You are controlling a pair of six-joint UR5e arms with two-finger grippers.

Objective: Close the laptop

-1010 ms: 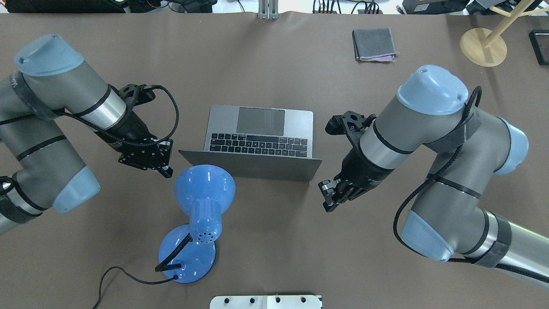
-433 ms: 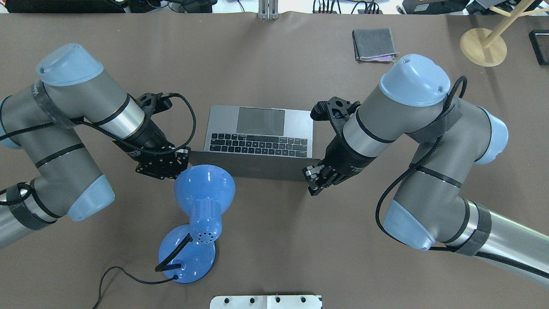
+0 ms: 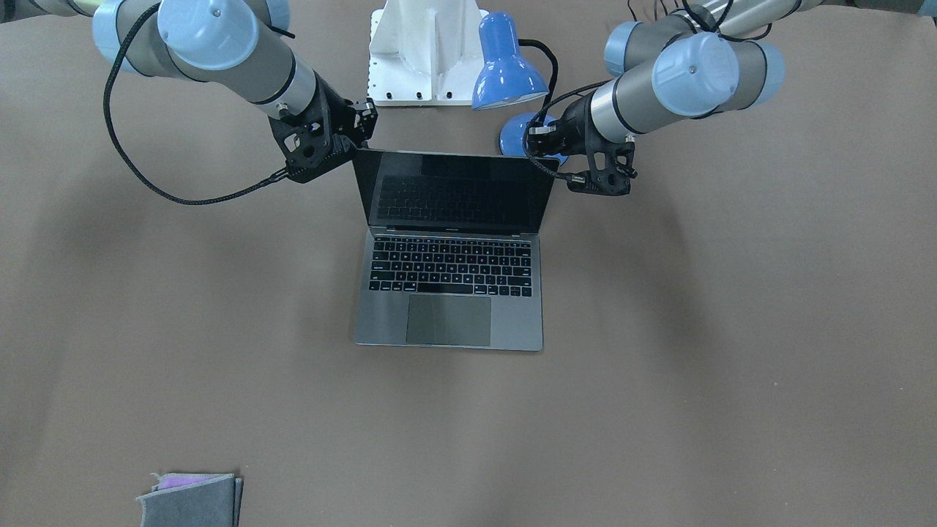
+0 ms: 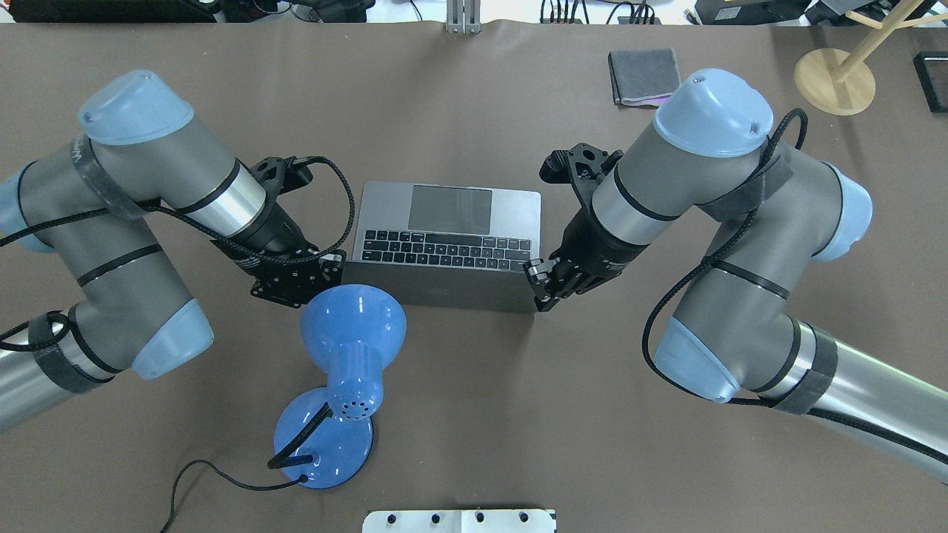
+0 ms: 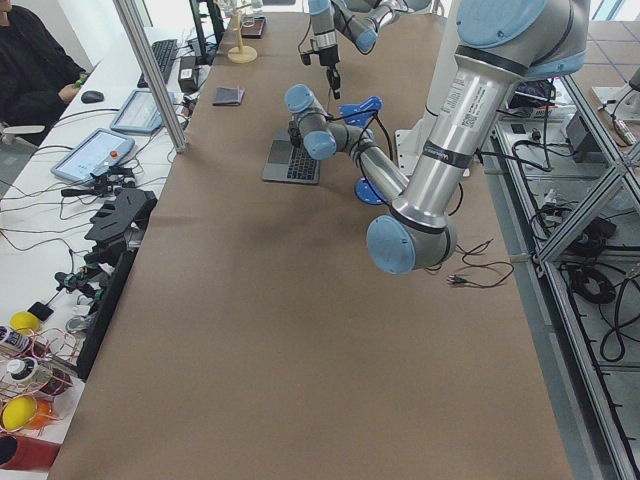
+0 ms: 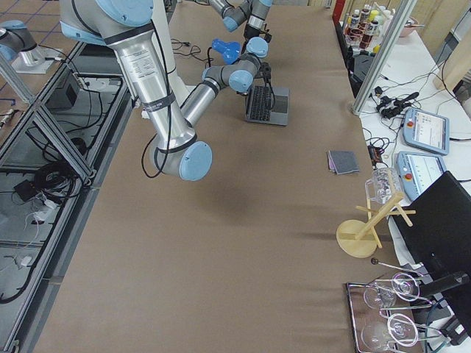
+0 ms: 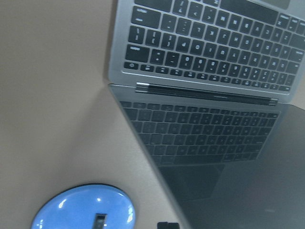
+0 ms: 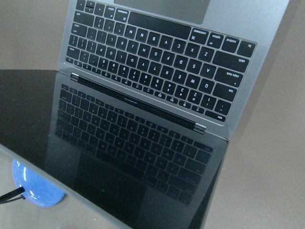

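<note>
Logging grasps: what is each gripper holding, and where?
Cannot tell. The left gripper and right gripper sit at the top corners of the laptop lid; no clamp is visible.

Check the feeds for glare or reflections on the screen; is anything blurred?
Right wrist view: the slim grey metal laptop mirrors its keyboard in its glossy screen. Left wrist view: same mirror image, slightly softer. Overhead view: white glints on the glossy blue desk lamp. Front-facing view: soft arm shadows on the brown table.

Bright, even light overhead; soft shadows spread on the desk (image 3: 659, 366) either side of the laptop (image 3: 450, 285), its glossy screen mirroring the keys.
</note>
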